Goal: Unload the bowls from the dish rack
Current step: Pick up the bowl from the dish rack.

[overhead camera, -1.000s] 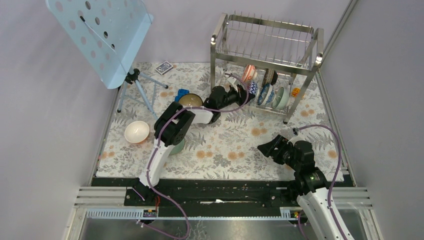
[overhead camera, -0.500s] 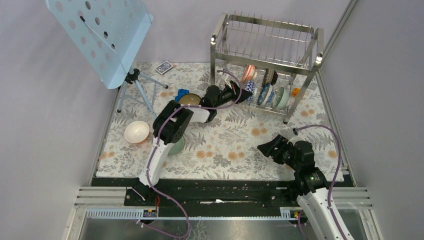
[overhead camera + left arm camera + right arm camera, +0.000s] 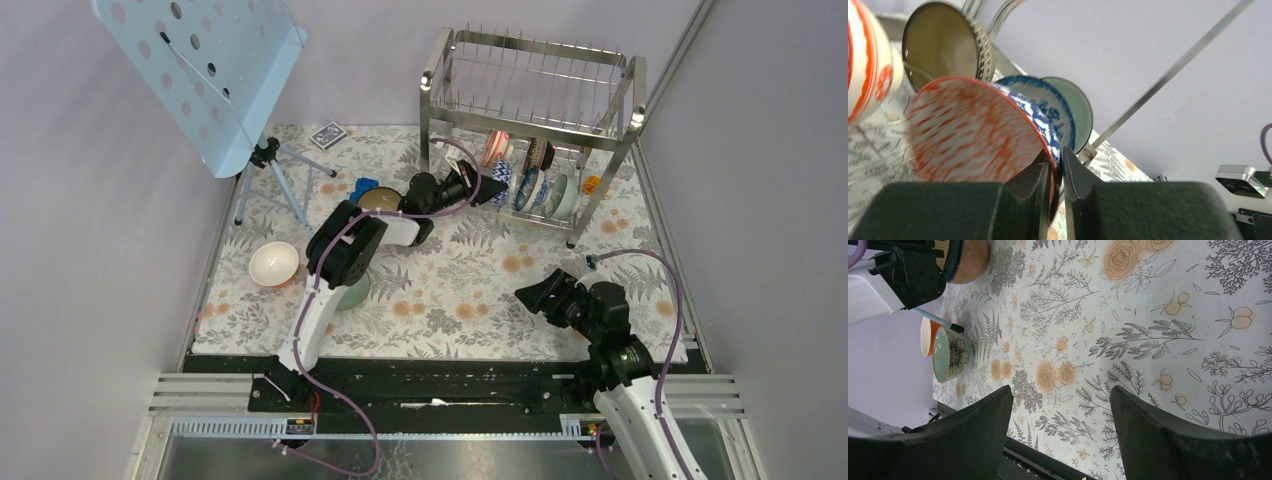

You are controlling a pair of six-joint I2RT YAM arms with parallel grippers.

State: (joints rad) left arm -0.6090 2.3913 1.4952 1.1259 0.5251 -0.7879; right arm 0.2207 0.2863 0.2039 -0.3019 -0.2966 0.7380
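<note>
Pale blue perforated music stand (image 3: 200,70) upper left of overhead view, tilted, on small tripod (image 3: 275,172). Card box (image 3: 327,134) flat on floral tablecloth (image 3: 450,290), upper part, left of centre. Small blue object (image 3: 364,187) below it, kind unclear.

Dish rack (image 3: 530,100) far right on worktop (image 3: 450,290), row of bowls (image 3: 540,185) on edge in its lower tier. Left end effector (image 3: 488,190) at row's left end, nipping end bowl (image 3: 978,130) by the rim. Music stand (image 3: 200,70) far left, card deck (image 3: 327,134) between stand and rack. Three bowls (image 3: 274,263) at worktop's left side. Right end effector (image 3: 530,295) near right, above worktop
</note>
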